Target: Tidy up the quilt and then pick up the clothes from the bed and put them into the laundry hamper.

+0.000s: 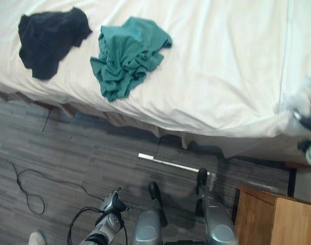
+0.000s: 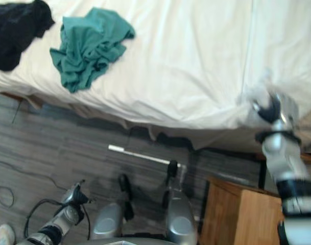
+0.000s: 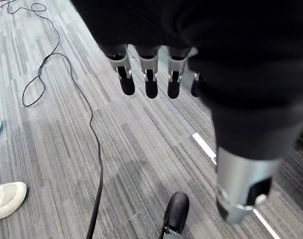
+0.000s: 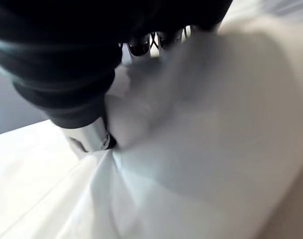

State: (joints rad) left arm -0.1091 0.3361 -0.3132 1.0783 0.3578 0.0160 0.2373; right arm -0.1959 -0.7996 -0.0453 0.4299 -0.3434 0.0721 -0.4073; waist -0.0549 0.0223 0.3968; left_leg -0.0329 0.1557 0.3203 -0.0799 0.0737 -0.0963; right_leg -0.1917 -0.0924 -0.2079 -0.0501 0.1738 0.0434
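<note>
A white quilt [image 1: 221,66] covers the bed. On it lie a black garment [image 1: 48,35] at the far left and a crumpled teal garment [image 1: 127,53] beside it. My right hand [image 2: 271,109] is at the quilt's front right edge, shut on a bunched fold of the cloth. In the right wrist view the quilt [image 4: 216,124] is gathered between the thumb [image 4: 89,134] and the fingers. My left hand [image 1: 113,203] hangs low over the floor, far from the bed, its fingers [image 3: 151,79] straight and holding nothing.
A wooden nightstand [image 1: 272,214] stands at the lower right, close to the bed's corner. A thin white stick [image 1: 170,163] lies on the grey floor in front of the bed. A person's pale shoe [image 3: 4,199] is on the floor at the left.
</note>
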